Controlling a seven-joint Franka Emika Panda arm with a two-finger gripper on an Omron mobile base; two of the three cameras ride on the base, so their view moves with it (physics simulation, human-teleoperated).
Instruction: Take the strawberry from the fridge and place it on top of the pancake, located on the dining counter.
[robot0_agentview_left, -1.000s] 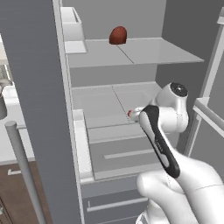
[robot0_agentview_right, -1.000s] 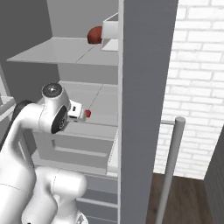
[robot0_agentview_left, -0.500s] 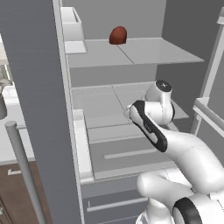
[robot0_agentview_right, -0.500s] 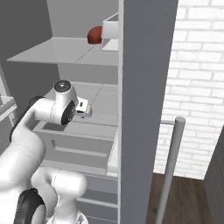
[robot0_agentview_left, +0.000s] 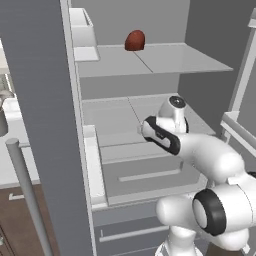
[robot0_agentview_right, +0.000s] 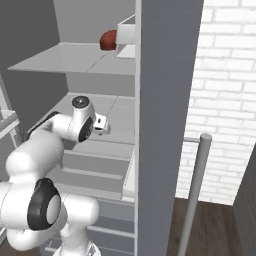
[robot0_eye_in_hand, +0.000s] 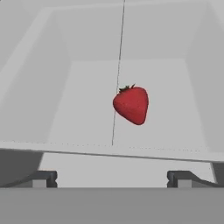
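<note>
From where the base cameras stood, the strawberry (robot0_eye_in_hand: 131, 105) could not be made out at all; the arm's own wrist and forearm covered the spot on the middle shelf (robot0_agentview_left: 115, 115) where it lay. It showed plainly from the hand, a red berry with a small dark green tip, lying on the pale shelf floor ahead of the jaws and a little to the right of the seam line that ran down the shelf. The gripper (robot0_eye_in_hand: 111, 177) showed there as two dark finger tips (robot0_eye_in_hand: 41, 178) low in the picture, set wide apart with nothing between them, so the jaws stood open and empty, well short of the berry. In the base views the gripper's opening was too small and too hidden by the hand to judge.

The fridge (robot0_agentview_left: 45, 100) stood open, its grey door edge cutting off the left of the left base view and the middle of the right one, with a silver handle (robot0_agentview_right: 195, 190) rising beside it. Above the jaws, on the upper shelf, sat a dark red rounded lump (robot0_agentview_left: 134, 40), next to a pale bin (robot0_agentview_left: 82, 30) that was partly cut off by the door.

Compared with half a second before, the forearm had risen in the base views and reached further in over the middle shelf, the hand now level with it; the lump and the bin had not shifted
</note>
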